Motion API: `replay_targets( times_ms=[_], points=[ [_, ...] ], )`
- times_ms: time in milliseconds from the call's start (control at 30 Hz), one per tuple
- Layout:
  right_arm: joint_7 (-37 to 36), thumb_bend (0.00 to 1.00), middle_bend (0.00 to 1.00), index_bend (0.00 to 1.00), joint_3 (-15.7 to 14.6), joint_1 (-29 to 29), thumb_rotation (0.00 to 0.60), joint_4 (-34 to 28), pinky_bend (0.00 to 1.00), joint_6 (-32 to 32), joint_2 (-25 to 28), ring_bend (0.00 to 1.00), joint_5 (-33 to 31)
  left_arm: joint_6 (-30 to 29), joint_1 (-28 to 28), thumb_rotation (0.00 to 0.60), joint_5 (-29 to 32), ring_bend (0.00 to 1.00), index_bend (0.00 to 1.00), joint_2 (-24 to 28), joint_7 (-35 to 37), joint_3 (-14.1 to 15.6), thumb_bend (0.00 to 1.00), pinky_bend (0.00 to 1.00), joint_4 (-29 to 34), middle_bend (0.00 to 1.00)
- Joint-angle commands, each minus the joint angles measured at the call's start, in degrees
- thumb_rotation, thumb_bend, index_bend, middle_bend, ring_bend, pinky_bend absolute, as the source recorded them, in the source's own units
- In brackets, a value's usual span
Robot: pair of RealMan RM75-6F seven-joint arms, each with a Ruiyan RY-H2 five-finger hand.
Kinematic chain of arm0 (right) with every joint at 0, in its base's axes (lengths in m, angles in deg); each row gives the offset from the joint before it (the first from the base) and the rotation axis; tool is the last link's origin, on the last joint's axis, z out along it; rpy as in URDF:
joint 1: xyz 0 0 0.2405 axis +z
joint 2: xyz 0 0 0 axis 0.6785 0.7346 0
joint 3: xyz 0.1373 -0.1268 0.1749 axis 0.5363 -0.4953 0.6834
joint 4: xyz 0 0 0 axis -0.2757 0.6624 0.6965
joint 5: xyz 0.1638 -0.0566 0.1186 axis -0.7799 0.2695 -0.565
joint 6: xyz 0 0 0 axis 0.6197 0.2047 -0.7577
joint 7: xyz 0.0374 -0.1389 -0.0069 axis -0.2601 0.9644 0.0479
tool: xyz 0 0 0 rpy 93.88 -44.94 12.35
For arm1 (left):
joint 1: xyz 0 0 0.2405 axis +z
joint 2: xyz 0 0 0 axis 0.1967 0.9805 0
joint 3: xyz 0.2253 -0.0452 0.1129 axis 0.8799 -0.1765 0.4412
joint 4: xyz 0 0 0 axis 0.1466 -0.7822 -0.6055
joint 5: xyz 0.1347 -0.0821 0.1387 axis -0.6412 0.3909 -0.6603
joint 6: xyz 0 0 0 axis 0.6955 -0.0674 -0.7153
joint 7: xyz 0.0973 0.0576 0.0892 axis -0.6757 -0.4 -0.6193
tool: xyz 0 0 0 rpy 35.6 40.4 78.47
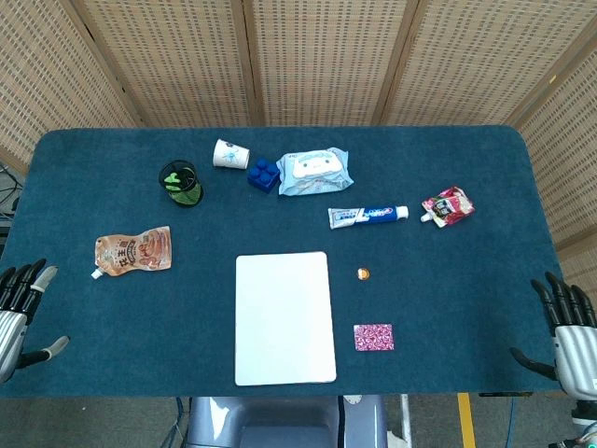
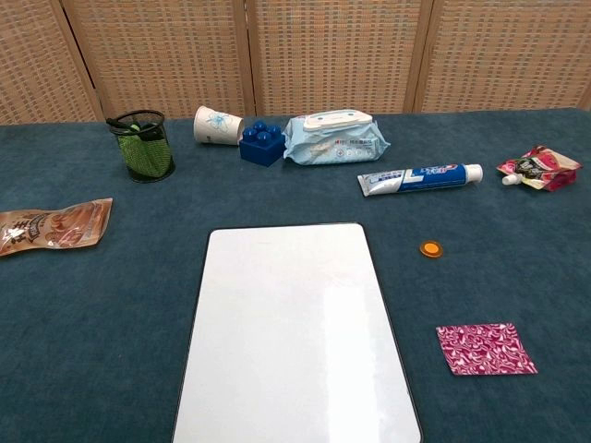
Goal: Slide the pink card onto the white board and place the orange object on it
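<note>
**Hands wait at the edges**

While both hands hover at the table (image 1: 93,168) corners, fingers spread wide and holding nothing, left hand (image 1: 17,313) sits at eight o'clock, right hand (image 1: 564,331) at four. Pink card (image 1: 374,337) lies just beside the white board (image 1: 284,317), at its four o'clock; orange object (image 1: 364,273) rests at the card's twelve.

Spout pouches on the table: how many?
2. A brown pouch lies flat at the table's left, left of the white board. A red pouch lies at the far right, just right of the toothpaste. None look hidden.
</note>
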Motion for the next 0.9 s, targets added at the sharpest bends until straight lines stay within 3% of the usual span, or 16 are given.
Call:
replay_targets(
  times_ms=[33, 200, 367, 533, 733, 900],
  points=[
    [2.53, 0.0, 0.0, 0.01, -2.5, 4.74, 0.6, -1.68, 0.0, 8.1, 0.92, 0.0, 4.36, 0.7, -0.32, 0.6, 0.51, 0.0, 0.0, -0.14, -0.61, -0.14, 0.0, 0.0, 0.15, 0.0],
    [4.18, 0.0, 0.0, 0.08, -3.1, 10.77, 0.6, -4.01, 0.0, 17.66, 0.39, 0.0, 6.52, 1.08, -0.41, 0.6, 1.33, 0.0, 0.0, -0.46, -2.12, -0.42, 0.0, 0.0, 0.74, 0.0],
    [12.57, 0.01, 0.0, 0.13, -1.71, 15.57, 0.6, -4.31, 0.0, 25.78, -4.34, 0.0, 4.52, 2.31, -0.89, 0.6, 2.91, 0.0, 0.0, -0.81, -3.32, -0.88, 0.0, 0.0, 1.1, 0.0],
    [19.31, 0.1, 0.0, 0.17, 0.0, 18.0, 0.6, -4.14, 0.0, 30.68, -10.11, 0.0, -0.87, 3.23, -1.26, 0.6, 4.04, 0.0, 0.0, -0.86, -3.63, -1.19, 0.0, 0.0, 1.22, 0.0],
    [26.66, 0.1, 0.0, 0.25, 1.49, 19.85, 0.6, -3.1, 0.0, 32.89, -15.68, 0.0, -6.43, 3.41, -1.38, 0.6, 4.43, 0.0, 0.0, -0.56, -3.12, -1.33, 0.0, 0.0, 1.34, 0.0],
    [32.42, 0.11, 0.0, 0.26, 1.61, 20.85, 0.6, -2.89, 0.0, 34.08, -18.58, 0.0, -10.35, 3.87, -1.56, 0.6, 4.72, 0.0, 0.0, -0.38, -2.68, -1.32, 0.0, 0.0, 1.24, 0.0]
  ],
)
